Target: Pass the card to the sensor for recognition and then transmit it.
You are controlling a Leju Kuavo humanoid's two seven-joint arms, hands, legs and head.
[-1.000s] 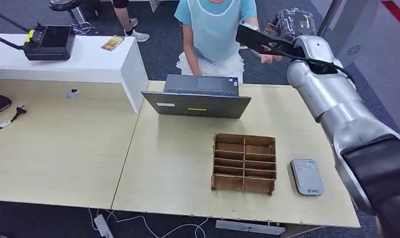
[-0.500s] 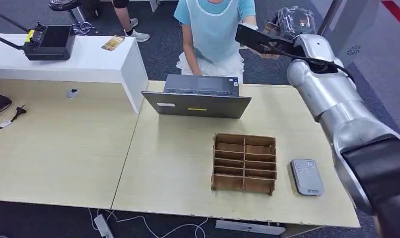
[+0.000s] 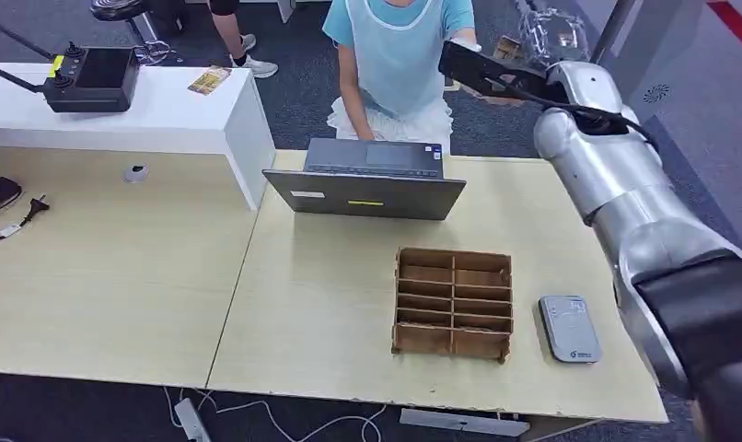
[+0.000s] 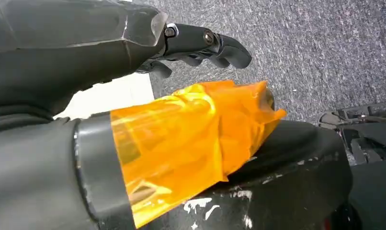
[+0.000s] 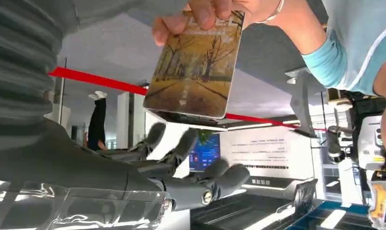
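Right arm: raised from the lower right of the head view, silver forearm reaching up to the upper right of the frame, past the far edge of the table (image 3: 330,304)
Right hand (image 5: 181,167): released, holding nothing; dark fingers (image 5: 229,177) spread and stretched out — just beside the card, whether touching it cannot be told; in the head view largely hidden behind the wrist (image 3: 570,87)
Card (image 5: 193,67): upper middle of the right wrist view, autumn-trees print; pinched at one short edge by a person's hand (image 5: 215,12) with a bracelet, teal sleeve beside it
Left hand (image 4: 200,45): dark fingers stretched out with nothing in them, above grey carpet; orange film wrapped around the thumb
Sensor (image 3: 570,328): grey flat reader at the lower right of the head view, on the table just right of the wooden divider box (image 3: 453,302)
Laptop (image 3: 365,180): centre of the head view — open, facing the person in the light blue top (image 3: 395,55)
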